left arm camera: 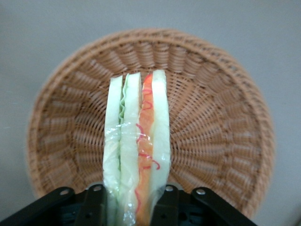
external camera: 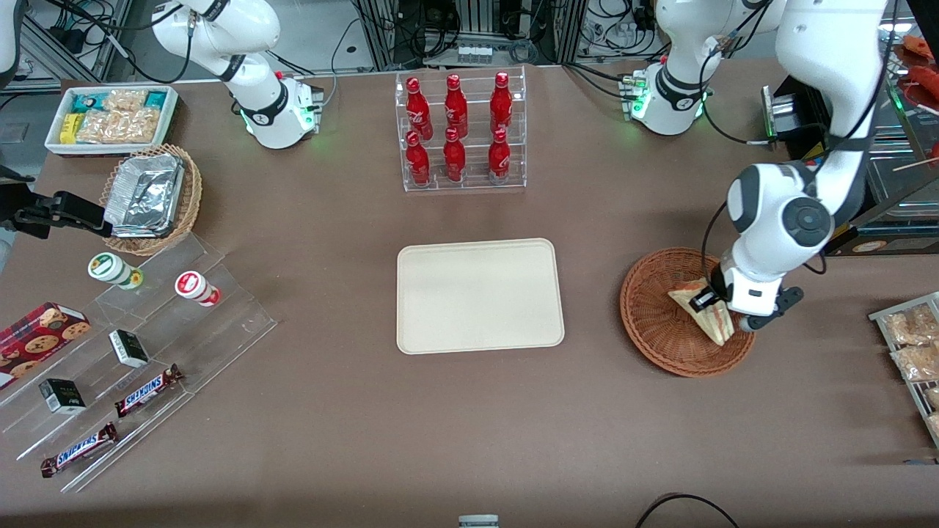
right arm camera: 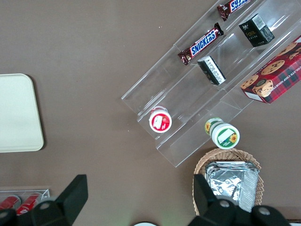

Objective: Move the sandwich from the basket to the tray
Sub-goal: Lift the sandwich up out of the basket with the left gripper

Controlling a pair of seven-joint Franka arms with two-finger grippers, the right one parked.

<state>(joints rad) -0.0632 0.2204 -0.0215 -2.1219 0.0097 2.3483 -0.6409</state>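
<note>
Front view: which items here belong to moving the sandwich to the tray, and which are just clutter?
Job:
sandwich, clamped in the left gripper above the basket
round wicker basket
cream tray, nothing on it

Clutter:
rack of red bottles
foil trays
Snickers bars
cookie box

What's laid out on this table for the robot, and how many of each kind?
Red bottles: 6
Snickers bars: 2
Small dark boxes: 2
Round lidded cups: 2
Cookie box: 1
Wicker baskets: 2
Tray: 1
Sandwich, held in the gripper over the basket: 1
Total: 17
</note>
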